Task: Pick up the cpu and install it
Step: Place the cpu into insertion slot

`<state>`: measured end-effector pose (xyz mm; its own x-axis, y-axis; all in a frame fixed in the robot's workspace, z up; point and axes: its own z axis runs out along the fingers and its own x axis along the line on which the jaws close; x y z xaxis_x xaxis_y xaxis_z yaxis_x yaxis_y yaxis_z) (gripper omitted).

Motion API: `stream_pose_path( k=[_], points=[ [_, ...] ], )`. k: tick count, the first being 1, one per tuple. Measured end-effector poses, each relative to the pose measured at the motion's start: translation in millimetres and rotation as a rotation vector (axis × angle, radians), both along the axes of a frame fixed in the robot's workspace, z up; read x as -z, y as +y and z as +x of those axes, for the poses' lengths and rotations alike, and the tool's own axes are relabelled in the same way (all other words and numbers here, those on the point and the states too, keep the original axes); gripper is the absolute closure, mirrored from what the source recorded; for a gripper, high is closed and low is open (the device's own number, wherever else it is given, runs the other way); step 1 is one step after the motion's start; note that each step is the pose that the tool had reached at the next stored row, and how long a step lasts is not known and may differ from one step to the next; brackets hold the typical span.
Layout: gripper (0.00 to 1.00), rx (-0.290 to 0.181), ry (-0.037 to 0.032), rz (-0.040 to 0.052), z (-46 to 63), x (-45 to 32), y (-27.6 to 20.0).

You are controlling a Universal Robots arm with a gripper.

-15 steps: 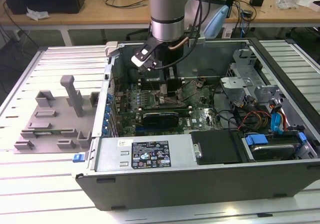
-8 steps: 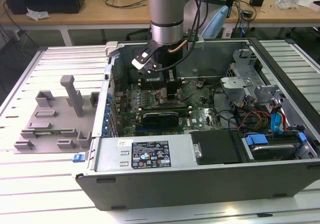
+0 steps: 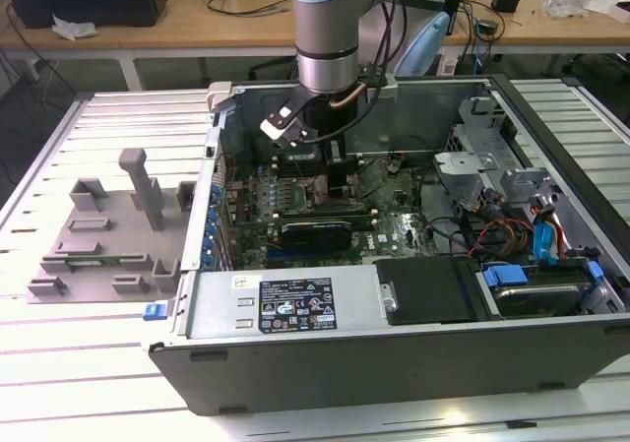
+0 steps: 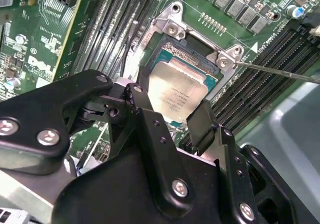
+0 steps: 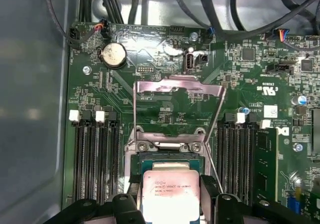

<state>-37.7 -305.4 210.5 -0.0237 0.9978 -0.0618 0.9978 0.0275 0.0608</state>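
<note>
Standing over an open computer case (image 3: pixel 394 363) in the exterior view is the arm, with its gripper (image 3: pixel 338 194) lowered inside the case just above the green motherboard (image 3: pixel 394 233). A grey tray (image 3: pixel 98 250) with raised blocks lies on the slatted table (image 3: pixel 69 373), just beside the case toward the exterior view's left. From this view I cannot tell how the jaws stand.

Second wrist view:
- The black fingers (image 4: pixel 137 97) pinch the cpu (image 4: pixel 176 92) by two opposite edges.
- The cpu has its silver top up and a thin green edge showing.
- It sits at the socket (image 4: pixel 172 24), inside the socket's metal frame. Whether it is fully seated cannot be told.
- A thin lever rod (image 4: pixel 280 70) runs out from the frame's corner.
- Rows of memory slots (image 4: pixel 115 29) lie close beside the socket.

First wrist view:
- The cpu (image 5: pixel 171 194) is held between the two fingers (image 5: pixel 209 189), at the socket opening.
- The load plate (image 5: pixel 177 87) is swung open and lies back over the board beyond the socket.
- A coin battery (image 5: pixel 114 54) is mounted farther off on the board.
- Memory slots (image 5: pixel 95 154) flank the socket on two sides.
</note>
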Motion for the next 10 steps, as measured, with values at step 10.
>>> stream_pose_path(
  k=[10],
  points=[
    [0.45,0.033,-0.0005,-0.0012,-3.4,10.9,0.0]
  ],
)
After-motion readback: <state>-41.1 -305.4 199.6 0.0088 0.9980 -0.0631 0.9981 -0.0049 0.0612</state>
